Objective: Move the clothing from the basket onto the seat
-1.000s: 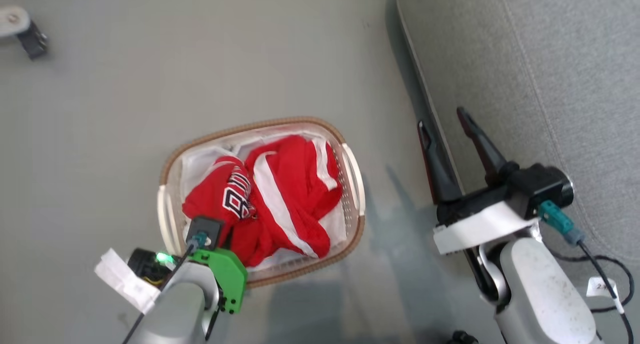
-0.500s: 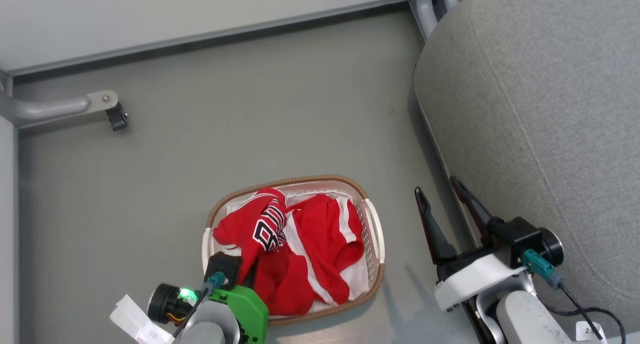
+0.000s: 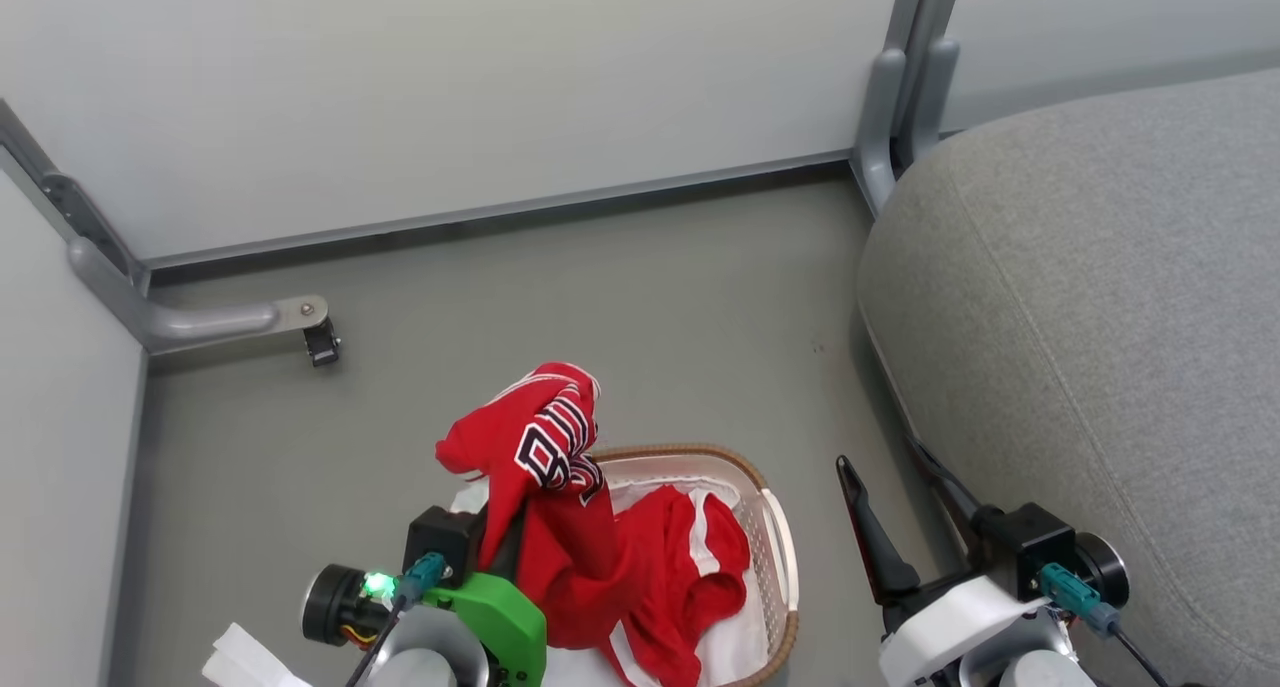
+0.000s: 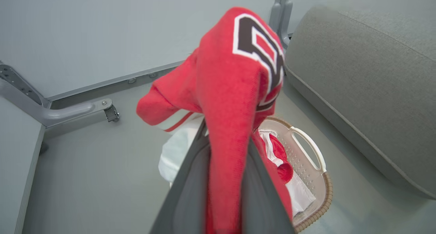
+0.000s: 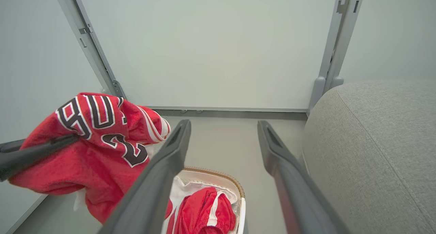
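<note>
Spreading out on every side of the basket [image 3: 778, 552], a grey floor [image 3: 600, 297] runs to pale wall panels [image 3: 450, 87] beyond the basket's far end. To the basket's right stands the seat [image 3: 1080, 317], a big grey woven cushion with rounded edges, near the basket but apart from it, with a strip of floor between them.

The basket itself sits on the floor. It is oval, white and perforated, with a brown woven rim and a white handle on the side toward the seat.

A red jersey [image 3: 540, 437] with black-and-white lettering is held up above the basket's left half, bunched and draped over the left jaws. These pinch it: in the left wrist view their two dark fingers [image 4: 189, 193] press in on a fold of the red cloth between them. The jersey's lower part hangs down toward the basket, and I cannot tell whether it is clear of the rim.

A second red garment [image 3: 690, 567] with white stripes lies crumpled inside the basket, on the white liner [image 3: 735, 647], toward the basket's right wall.

The right jaws are spread wide and hold nothing. Their fingers [image 5: 160, 179] hover to the basket's right, between it and the seat.

A grey metal foot [image 3: 240, 319] with a small black caster rests on the floor, well off to the basket's far left.
</note>
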Controlling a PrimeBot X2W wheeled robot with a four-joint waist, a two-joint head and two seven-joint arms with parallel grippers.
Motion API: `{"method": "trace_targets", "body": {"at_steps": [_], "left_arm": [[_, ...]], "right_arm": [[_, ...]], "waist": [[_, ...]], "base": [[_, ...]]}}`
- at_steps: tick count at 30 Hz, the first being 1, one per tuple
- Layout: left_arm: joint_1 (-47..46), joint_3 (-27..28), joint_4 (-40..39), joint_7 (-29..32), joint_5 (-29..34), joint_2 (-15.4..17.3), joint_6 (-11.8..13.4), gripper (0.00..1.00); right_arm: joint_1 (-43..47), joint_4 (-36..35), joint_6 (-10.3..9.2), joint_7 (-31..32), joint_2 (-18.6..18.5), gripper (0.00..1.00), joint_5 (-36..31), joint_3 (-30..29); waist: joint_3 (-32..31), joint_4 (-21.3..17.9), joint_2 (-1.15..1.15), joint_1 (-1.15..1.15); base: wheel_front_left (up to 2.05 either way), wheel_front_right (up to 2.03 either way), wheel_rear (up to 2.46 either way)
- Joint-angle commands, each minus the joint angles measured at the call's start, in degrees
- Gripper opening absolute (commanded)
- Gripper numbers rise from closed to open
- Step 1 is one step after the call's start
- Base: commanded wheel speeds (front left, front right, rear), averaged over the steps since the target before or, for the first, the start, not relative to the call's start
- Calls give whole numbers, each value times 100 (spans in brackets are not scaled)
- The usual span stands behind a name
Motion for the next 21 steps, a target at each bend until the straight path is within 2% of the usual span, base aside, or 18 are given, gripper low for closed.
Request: {"method": "trace_targets", "body": {"at_steps": [1,7,21], "left_arm": [[52,52,-113,-5,34,16,-33,0],[-62,207,-604,-5,114,16,-76,0],[-427,286,-1735,-5,-154,14,-182,0]], "right_arm": [[118,20,-2,-10,-34,100,8,-15],[192,47,-2,-10,-44,100,36,-16],[366,76,-2,-10,-16,100,59,13]], "waist": [[-202,101,0,0],[-329,131,0,0],[-425,180,0,0]], "base": [[0,0,0],[0,0,0],[0,0,0]]}}
